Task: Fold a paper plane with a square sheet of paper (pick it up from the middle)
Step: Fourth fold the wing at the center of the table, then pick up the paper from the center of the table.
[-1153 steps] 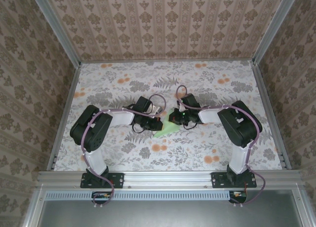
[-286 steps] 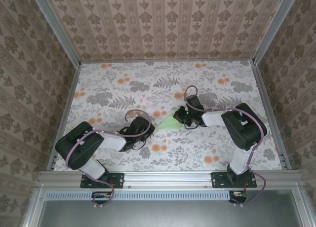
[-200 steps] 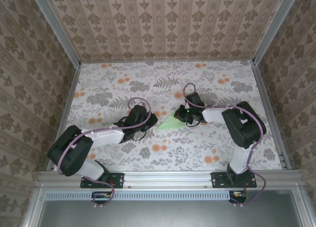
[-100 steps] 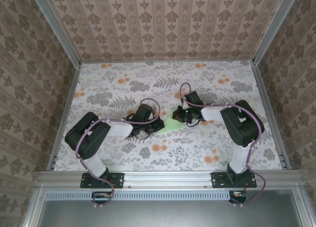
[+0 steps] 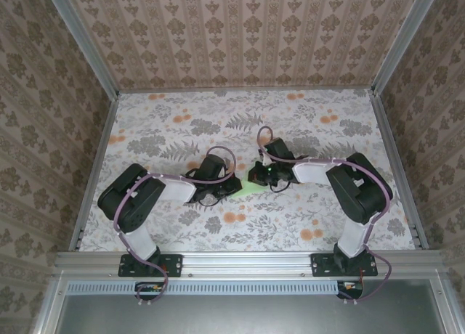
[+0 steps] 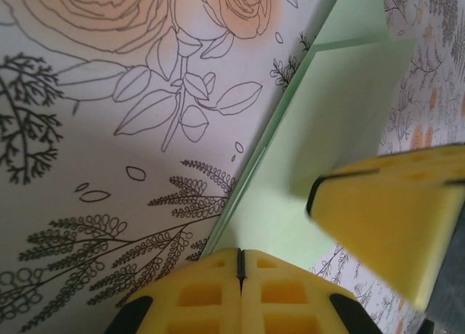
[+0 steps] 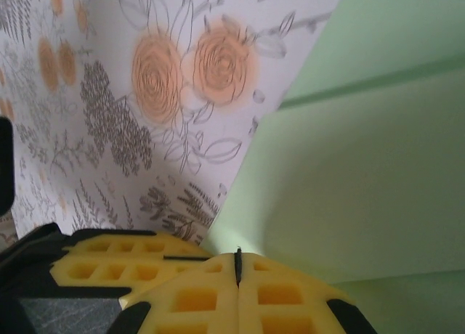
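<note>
The square sheet of paper (image 5: 245, 189), pale green and folded into a flat wedge with overlapping flaps, lies on the floral tablecloth mid-table. My left gripper (image 5: 232, 185) is shut, its tips down at the paper's left end. In the left wrist view its yellow fingertips (image 6: 240, 255) meet at the edge of the paper (image 6: 327, 123). My right gripper (image 5: 256, 176) is shut too, and it covers the paper's right end. In the right wrist view its tips (image 7: 237, 258) sit on the paper (image 7: 363, 167). The thin paper seems to be pinched between the right jaws.
The orange-and-grey floral tablecloth (image 5: 182, 131) covers the table, with patterned walls and metal rails on three sides. The two grippers stand almost tip to tip; a right finger (image 6: 392, 218) shows in the left wrist view, and the left fingers (image 7: 109, 265) in the right wrist view.
My left arm turned, its shut gripper staying at the paper's left end. The right gripper shifted slightly left over the paper.
</note>
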Available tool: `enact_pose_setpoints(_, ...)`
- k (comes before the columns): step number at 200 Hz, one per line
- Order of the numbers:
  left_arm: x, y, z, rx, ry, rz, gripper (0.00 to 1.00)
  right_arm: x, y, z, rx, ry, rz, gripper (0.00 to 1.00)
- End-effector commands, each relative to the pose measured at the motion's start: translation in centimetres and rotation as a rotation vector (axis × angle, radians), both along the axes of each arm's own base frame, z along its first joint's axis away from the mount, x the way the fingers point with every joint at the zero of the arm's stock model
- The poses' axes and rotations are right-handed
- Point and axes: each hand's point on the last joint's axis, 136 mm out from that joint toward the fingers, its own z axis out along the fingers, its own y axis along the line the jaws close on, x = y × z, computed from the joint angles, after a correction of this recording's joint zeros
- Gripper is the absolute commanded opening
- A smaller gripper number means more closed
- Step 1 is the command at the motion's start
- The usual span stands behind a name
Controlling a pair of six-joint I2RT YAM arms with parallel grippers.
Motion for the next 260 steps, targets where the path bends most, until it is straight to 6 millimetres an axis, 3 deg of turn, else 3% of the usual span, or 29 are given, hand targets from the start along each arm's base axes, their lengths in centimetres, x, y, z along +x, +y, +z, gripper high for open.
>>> enact_pose_setpoints(1, -1.9, 1.9, -3.0, 0.100, 0.088, -0.019, 0.00, -1.0, 0.1, -1.2, -0.023, 0.044, -0.010, 0.04)
enact_pose_setpoints(39, -2.6, 2.6, -3.6, 0.135, 0.124, -0.013, 0.00, -0.3, -0.8, -2.4, -0.083, 0.049, -0.006, 0.03)
enact_pose_setpoints(93, -3.9, 4.1, -5.1, 0.186, 0.186, 0.008, 0.00, 3.0, -7.5, -4.4, -0.128, 0.080, -0.136, 0.03)
enact_pose_setpoints(131, -3.8, 3.8, -4.8, 0.171, 0.175, -0.001, 0.00, 6.0, -11.1, -2.7, -0.135, 0.044, -0.226, 0.03)
enact_pose_setpoints(154, -3.4, 3.3, -4.2, 0.149, 0.155, -0.011, 0.00, 7.0, -11.9, -0.7, -0.129, 0.001, -0.256, 0.05)
enact_pose_setpoints(168, -2.8, 2.2, -2.9, 0.110, 0.112, -0.051, 0.00, 7.0, -12.0, 0.8, -0.120, -0.018, -0.265, 0.08)
enact_pose_setpoints(189, -1.7, 0.9, -0.5, 0.083, 0.039, -0.102, 0.23, 6.3, -11.6, 2.3, -0.071, -0.025, -0.284, 0.31)
enact_pose_setpoints(209, -0.4, 0.4, 1.8, 0.086, -0.037, -0.123, 0.37, 5.0, -11.4, 2.9, -0.024, -0.012, -0.310, 0.43)
enact_pose_setpoints(231, 0.8, 0.1, 4.2, 0.088, -0.110, -0.140, 0.44, 3.5, -11.1, 3.2, 0.024, 0.025, -0.343, 0.49)
enact_pose_setpoints(260, 2.6, 1.0, 5.8, 0.134, -0.153, -0.122, 0.54, 2.1, -10.7, 3.3, 0.044, 0.063, -0.395, 0.53)
